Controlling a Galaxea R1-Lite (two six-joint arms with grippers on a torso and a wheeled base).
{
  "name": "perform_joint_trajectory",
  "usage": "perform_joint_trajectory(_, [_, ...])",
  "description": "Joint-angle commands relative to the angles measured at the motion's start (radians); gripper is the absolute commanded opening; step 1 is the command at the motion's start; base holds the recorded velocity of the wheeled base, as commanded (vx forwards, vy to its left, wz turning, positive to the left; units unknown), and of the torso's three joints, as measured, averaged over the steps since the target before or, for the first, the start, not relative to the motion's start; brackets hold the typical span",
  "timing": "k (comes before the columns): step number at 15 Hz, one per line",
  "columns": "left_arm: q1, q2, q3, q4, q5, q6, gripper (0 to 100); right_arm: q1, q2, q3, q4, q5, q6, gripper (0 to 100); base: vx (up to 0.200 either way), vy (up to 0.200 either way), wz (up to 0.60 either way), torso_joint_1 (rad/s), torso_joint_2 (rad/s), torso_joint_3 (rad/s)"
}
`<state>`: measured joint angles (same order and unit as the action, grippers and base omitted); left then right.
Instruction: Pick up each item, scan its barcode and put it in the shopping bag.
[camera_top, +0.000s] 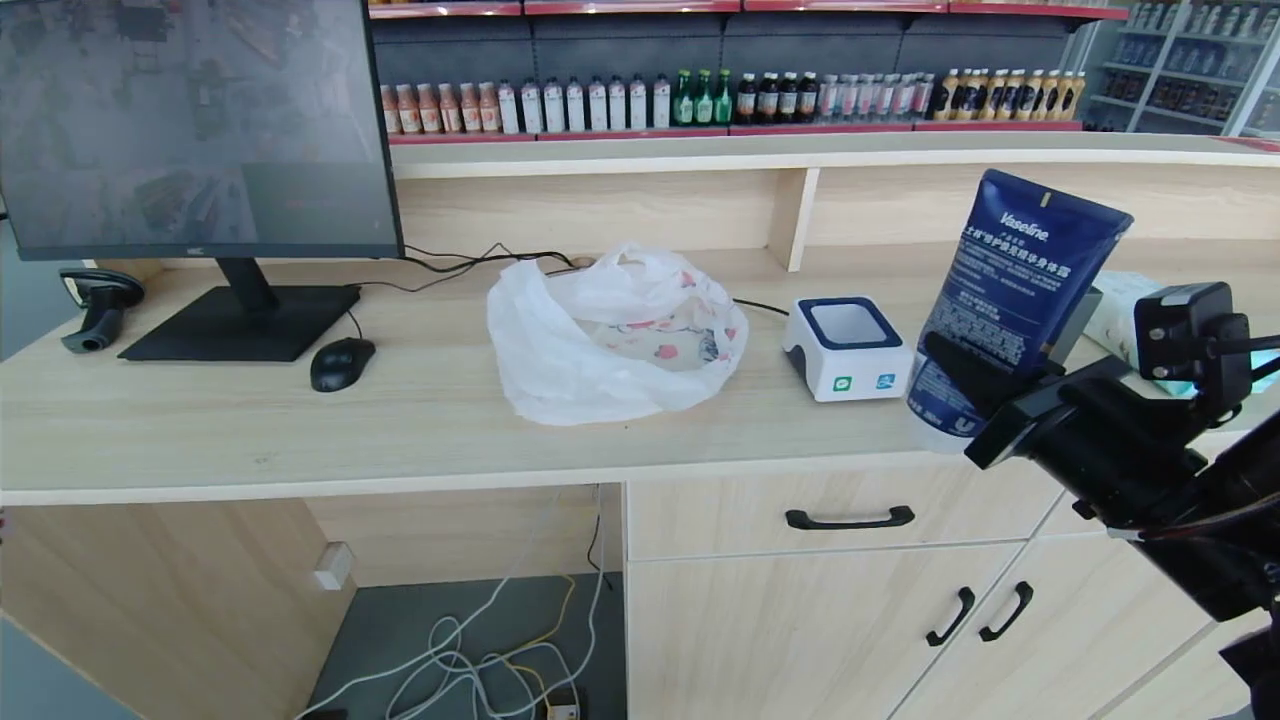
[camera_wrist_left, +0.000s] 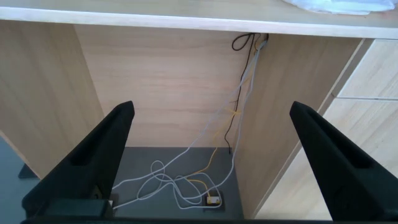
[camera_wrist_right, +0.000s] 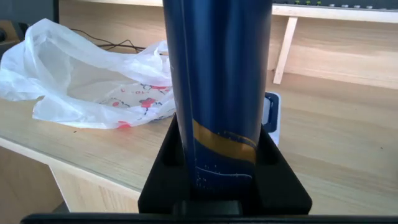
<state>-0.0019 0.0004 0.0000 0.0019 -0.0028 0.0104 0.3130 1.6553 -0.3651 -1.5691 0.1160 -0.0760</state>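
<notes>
My right gripper (camera_top: 985, 385) is shut on a dark blue lotion tube (camera_top: 1015, 290), holding it upright above the counter's right front, just right of the white scanner box (camera_top: 846, 348). The right wrist view shows the lotion tube (camera_wrist_right: 217, 93) clamped between the fingers (camera_wrist_right: 163, 163), with the scanner box (camera_wrist_right: 271, 118) partly hidden behind it. The white shopping bag (camera_top: 610, 335) lies open in the middle of the counter, with a patterned item inside; the bag (camera_wrist_right: 87, 78) lies left of the tube. My left gripper (camera_wrist_left: 211, 162) is open below the counter, facing the cable recess.
A monitor (camera_top: 190, 130), a mouse (camera_top: 341, 363) and a handheld scanner (camera_top: 97, 305) stand on the counter's left. A pale packet (camera_top: 1125, 310) lies at the far right behind my arm. Drawers with black handles (camera_top: 848, 519) sit below. Loose cables (camera_wrist_left: 186, 180) lie on the floor.
</notes>
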Motion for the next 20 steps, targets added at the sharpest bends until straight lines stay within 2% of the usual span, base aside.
perform_joint_trajectory(1, [0.000, 0.000, 0.000, 0.000, 0.000, 0.000, 100, 0.000, -0.003, -0.003, -0.002, 0.001, -0.001, 0, 0.000, 0.000, 0.00, 0.000, 0.00, 0.000])
perform_joint_trajectory(5, [0.000, 0.000, 0.000, 0.000, 0.000, -0.001, 100, 0.001, -0.009, -0.014, -0.002, 0.001, 0.001, 0, 0.000, 0.000, 0.00, 0.000, 0.00, 0.000])
perform_joint_trajectory(8, [0.000, 0.000, 0.000, 0.000, 0.000, -0.001, 100, 0.001, -0.011, -0.028, -0.002, 0.001, 0.001, 0, 0.200, 0.000, 0.00, -0.003, 0.00, 0.004])
perform_joint_trajectory(15, [0.000, 0.000, 0.000, 0.000, 0.000, -0.001, 100, 0.035, 0.012, -0.156, -0.002, 0.001, 0.005, 0, 0.000, 0.000, 0.00, 0.000, 0.00, 0.000])
perform_joint_trajectory(20, [0.000, 0.000, 0.000, 0.000, 0.000, 0.000, 100, 0.035, 0.043, -0.198, -0.002, 0.001, 0.025, 0, 0.000, 0.000, 0.60, 0.001, 0.00, 0.001])
